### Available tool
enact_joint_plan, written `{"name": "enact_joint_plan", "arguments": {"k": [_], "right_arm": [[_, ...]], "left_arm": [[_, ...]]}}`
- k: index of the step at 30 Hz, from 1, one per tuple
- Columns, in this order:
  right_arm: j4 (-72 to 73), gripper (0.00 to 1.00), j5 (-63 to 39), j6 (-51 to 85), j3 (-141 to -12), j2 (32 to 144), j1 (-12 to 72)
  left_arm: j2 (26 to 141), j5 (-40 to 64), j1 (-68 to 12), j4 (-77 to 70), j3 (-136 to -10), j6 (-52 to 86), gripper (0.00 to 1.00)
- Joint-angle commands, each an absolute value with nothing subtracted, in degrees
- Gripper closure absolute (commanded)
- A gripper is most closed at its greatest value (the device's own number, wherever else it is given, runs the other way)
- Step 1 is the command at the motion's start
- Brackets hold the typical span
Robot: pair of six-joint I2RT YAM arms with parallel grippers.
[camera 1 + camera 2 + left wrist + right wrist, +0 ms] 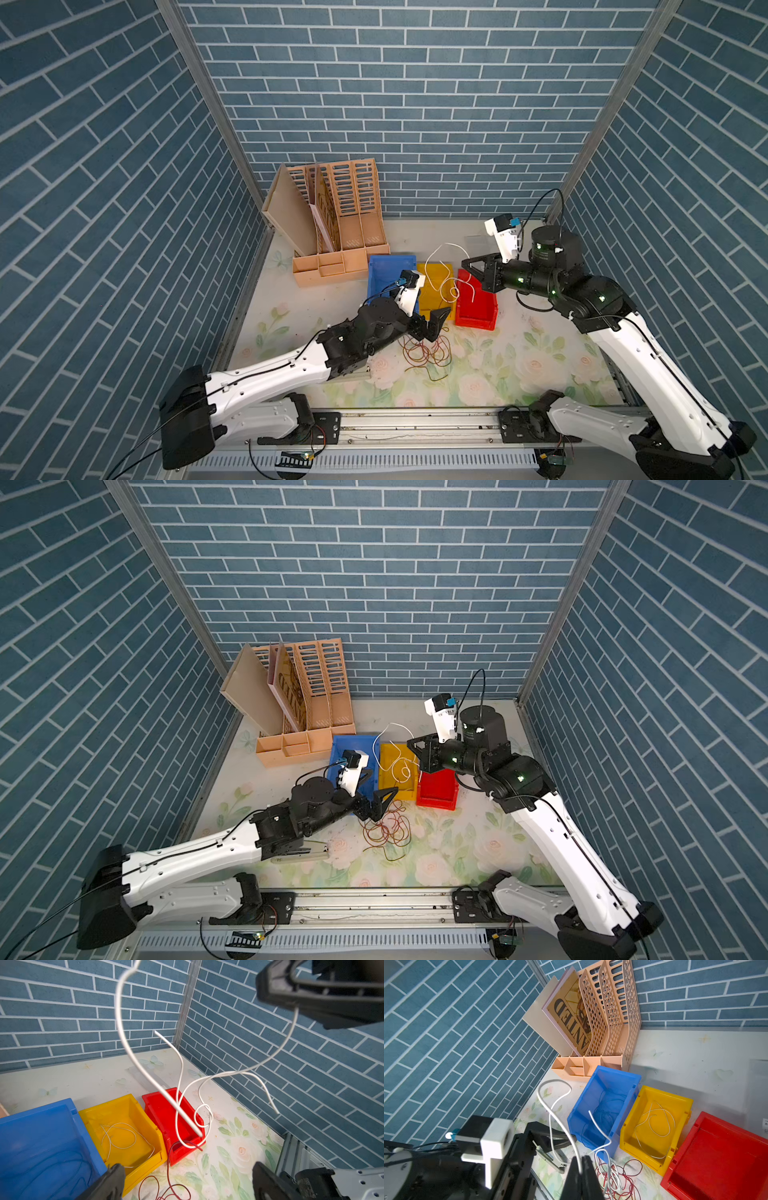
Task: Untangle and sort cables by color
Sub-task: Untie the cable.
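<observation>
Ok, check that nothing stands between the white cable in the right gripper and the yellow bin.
Nothing visible blocks it. The white cable hangs from the shut right gripper above the yellow bin, which is open-topped and holds only another white cable. The open left gripper sits at its near edge, beside the path.

In both top views the left arm (266,374) covered the near end of the blue bin (386,274), hiding part of its inside. The red bin (716,1157) ran off the right wrist view's edge; the white cable (117,1007) left the left wrist view at the top.
</observation>
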State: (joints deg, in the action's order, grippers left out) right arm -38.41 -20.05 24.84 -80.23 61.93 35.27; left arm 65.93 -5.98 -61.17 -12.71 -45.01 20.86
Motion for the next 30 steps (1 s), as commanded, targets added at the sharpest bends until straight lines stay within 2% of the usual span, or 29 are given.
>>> {"name": "enact_joint_plan", "arguments": {"k": [1, 12, 16, 20, 30], "right_arm": [[-38.84, 1.0, -21.44, 26.88, -83.07, 61.85, 35.49], [-38.69, 1.0, -22.32, 28.03, -86.33, 61.91, 35.51], [-38.58, 1.0, -22.67, 28.39, -86.51, 61.7, 35.51], [-38.74, 1.0, -22.59, 28.45, -86.35, 61.25, 35.47], [-38.85, 1.0, -21.73, 28.39, -85.5, 60.47, 35.51]], "left_arm": [[67.88, -4.04, -61.28, -19.55, -43.61, 18.67, 0.02], [73.9, -6.28, -61.32, -21.94, -44.47, 15.65, 0.11], [75.09, -8.88, -61.14, -22.56, -44.3, 16.01, 0.19], [76.75, -8.95, -60.62, -23.64, -44.54, 16.26, 0.34], [82.63, -4.99, -58.87, -21.03, -48.03, 19.29, 0.88]]}}
